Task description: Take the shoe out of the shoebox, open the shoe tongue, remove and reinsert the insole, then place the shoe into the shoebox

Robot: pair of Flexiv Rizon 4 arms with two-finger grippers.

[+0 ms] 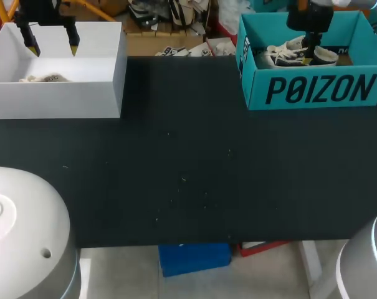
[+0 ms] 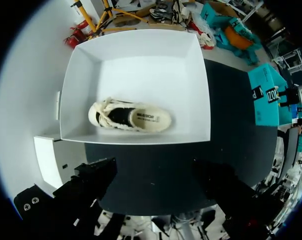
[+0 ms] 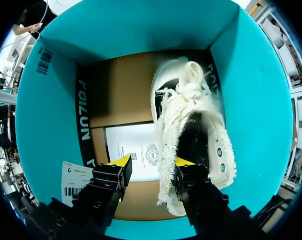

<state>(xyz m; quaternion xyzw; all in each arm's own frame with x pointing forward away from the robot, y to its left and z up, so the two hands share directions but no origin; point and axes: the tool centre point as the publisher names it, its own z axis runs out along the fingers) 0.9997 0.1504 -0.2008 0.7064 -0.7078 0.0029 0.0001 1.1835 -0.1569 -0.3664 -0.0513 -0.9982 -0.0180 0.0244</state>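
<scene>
A teal shoebox point(image 1: 319, 90) stands at the table's far right. Inside it lies a cream sneaker point(image 3: 190, 125) with frayed edges and a black lining, also seen from above point(image 1: 281, 54). My right gripper point(image 3: 151, 162) is down in that box point(image 3: 51, 115) and open. One yellow tip is at the shoe's opening. The other stands outside, apart from the shoe's side wall. At the far left, a white box point(image 1: 57, 99) holds a second cream sneaker point(image 2: 130, 116). My left gripper point(image 1: 52, 45) hangs wide open above it, holding nothing.
A printed paper sheet point(image 3: 136, 147) lies on the teal box's cardboard floor beside the shoe, and a barcode label is on the box's side wall. The dark table point(image 1: 188, 168) stretches between the two boxes. The teal box has tall walls around the right gripper.
</scene>
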